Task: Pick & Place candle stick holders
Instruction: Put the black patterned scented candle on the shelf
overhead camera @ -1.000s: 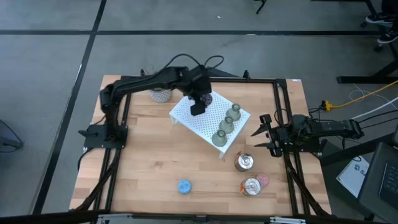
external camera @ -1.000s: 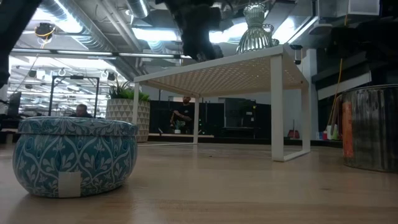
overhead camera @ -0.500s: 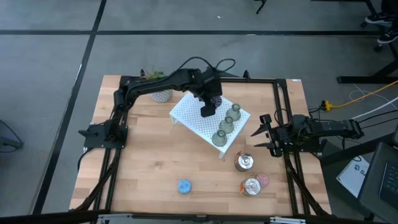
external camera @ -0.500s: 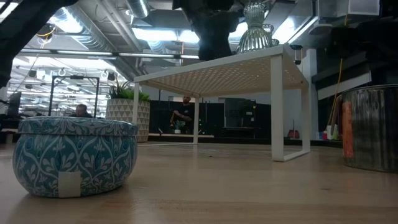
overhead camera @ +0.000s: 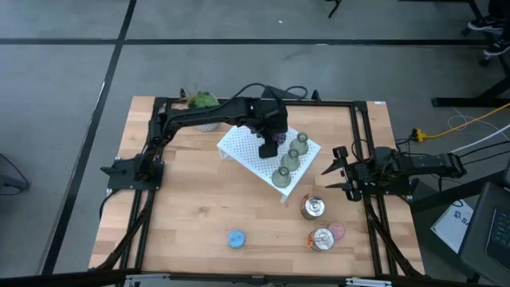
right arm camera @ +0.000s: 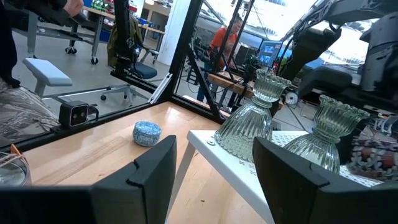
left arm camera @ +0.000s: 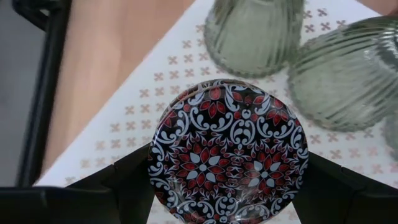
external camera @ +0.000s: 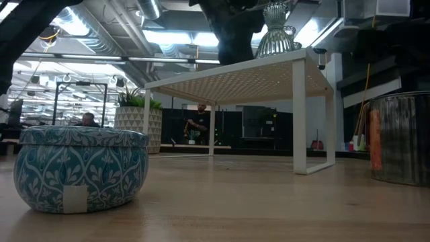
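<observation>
Table: a pale wooden top (overhead camera: 191, 207) inside a dark frame is sitting on grey floor.
Room: the low view is showing bright ceiling lights and, far behind the table, a person (external camera: 199, 122) at a bench.
Stand: a white perforated stand (overhead camera: 243, 147) is sitting tilted on the table's far middle.
Plant: a potted plant (overhead camera: 202, 102) is standing at the far edge, just behind the left arm.
Left gripper: the left gripper (overhead camera: 269, 143) is hanging over the stand, its fingers pinching the purple holder (left arm camera: 227, 151), a round piece with a red, black and white pattern on top.
Green holders: three olive-green holders (overhead camera: 290, 158) are lining the stand's right edge, crowding just beside the purple holder.
Right gripper: the right gripper (overhead camera: 330, 170) is waiting at the table's right edge, fingers spread, holding nothing.
Silver holders: two silver holders (overhead camera: 313, 208) are standing near the front right.
Pink holder: the pink holder (overhead camera: 338, 230) is touching the nearer silver one.
Blue holder: the blue holder (overhead camera: 236, 238) is sitting alone near the front edge.
</observation>
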